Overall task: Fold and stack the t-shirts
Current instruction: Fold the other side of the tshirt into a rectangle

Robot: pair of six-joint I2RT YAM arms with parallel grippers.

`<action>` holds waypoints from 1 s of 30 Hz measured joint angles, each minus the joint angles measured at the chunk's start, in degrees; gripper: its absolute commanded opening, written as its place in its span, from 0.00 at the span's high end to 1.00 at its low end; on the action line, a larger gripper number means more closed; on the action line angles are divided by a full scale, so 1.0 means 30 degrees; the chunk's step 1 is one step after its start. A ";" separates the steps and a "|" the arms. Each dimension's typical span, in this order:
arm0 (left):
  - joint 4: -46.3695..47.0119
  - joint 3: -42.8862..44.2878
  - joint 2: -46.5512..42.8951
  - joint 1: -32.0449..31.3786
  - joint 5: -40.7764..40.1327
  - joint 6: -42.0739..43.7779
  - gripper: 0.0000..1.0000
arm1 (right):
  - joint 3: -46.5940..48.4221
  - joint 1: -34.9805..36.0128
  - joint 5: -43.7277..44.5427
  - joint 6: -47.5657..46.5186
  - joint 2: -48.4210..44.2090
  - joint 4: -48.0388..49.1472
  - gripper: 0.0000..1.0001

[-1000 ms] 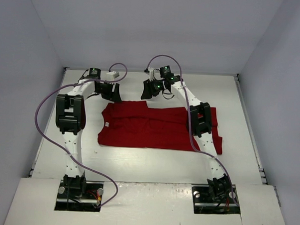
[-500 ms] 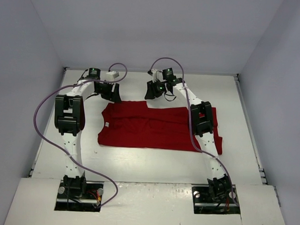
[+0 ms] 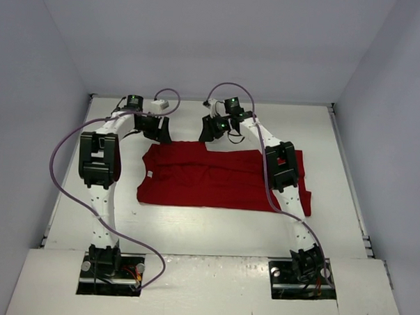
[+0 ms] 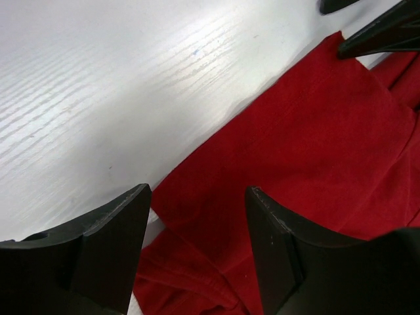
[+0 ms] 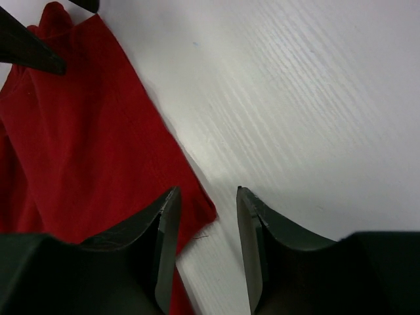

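Note:
A dark red t-shirt point(image 3: 216, 179) lies partly folded into a wide band across the middle of the table. My left gripper point(image 3: 157, 135) is at its far left corner. In the left wrist view this gripper point(image 4: 198, 190) stands open, its jaws on either side of the t-shirt's point(image 4: 315, 131) folded edge. My right gripper point(image 3: 206, 133) hovers at a far-edge corner nearer the middle. It is open too point(image 5: 207, 190), with the t-shirt's point(image 5: 85, 131) corner tip lying between the jaws, unclamped. Each wrist view catches the other gripper's fingertips point(image 4: 380, 33) point(image 5: 26, 46).
White tabletop point(image 3: 214, 227) runs all round the shirt, closed in by grey walls at the back and on both sides. Purple cables point(image 3: 57, 151) loop off each arm. A small white camera point(image 3: 161, 104) sits on the left arm's wrist.
The right wrist has shifted slightly back and forth at the shirt's far edge. The left arm has barely moved, and the shirt lies as before.

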 measured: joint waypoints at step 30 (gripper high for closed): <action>-0.1359 0.2981 0.0845 -0.0489 -0.0639 -0.0789 1.00 | -0.0252 0.0310 -0.0663 -0.0491 -0.0268 -0.0903 1.00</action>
